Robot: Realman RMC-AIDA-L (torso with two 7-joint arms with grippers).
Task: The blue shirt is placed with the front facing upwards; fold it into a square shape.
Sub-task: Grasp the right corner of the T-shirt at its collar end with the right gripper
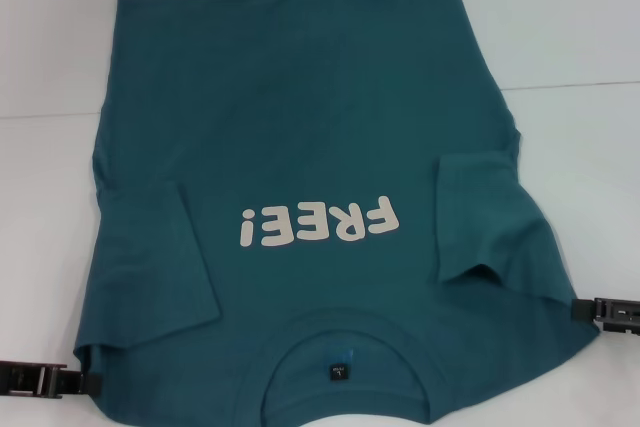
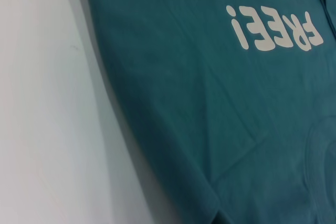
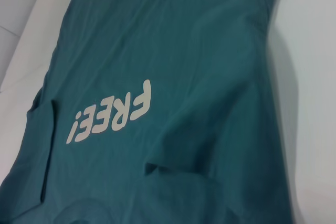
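Observation:
The blue shirt (image 1: 310,147) lies flat on the white table, front up, its pale "FREE!" print (image 1: 318,224) upside down to me and its collar and neck label (image 1: 340,372) at the near edge. Both sleeves are folded in over the body. My left gripper (image 1: 88,380) is at the near left shoulder corner, its tips meeting the cloth edge. My right gripper (image 1: 582,311) is at the near right shoulder corner in the same way. The left is shut on the cloth; the right is open. The shirt fills most of the left wrist view (image 2: 210,103) and the right wrist view (image 3: 173,77).
The white table (image 1: 580,97) shows bare around the shirt at the left, right and far sides. A seam line (image 1: 570,86) crosses the table at mid depth.

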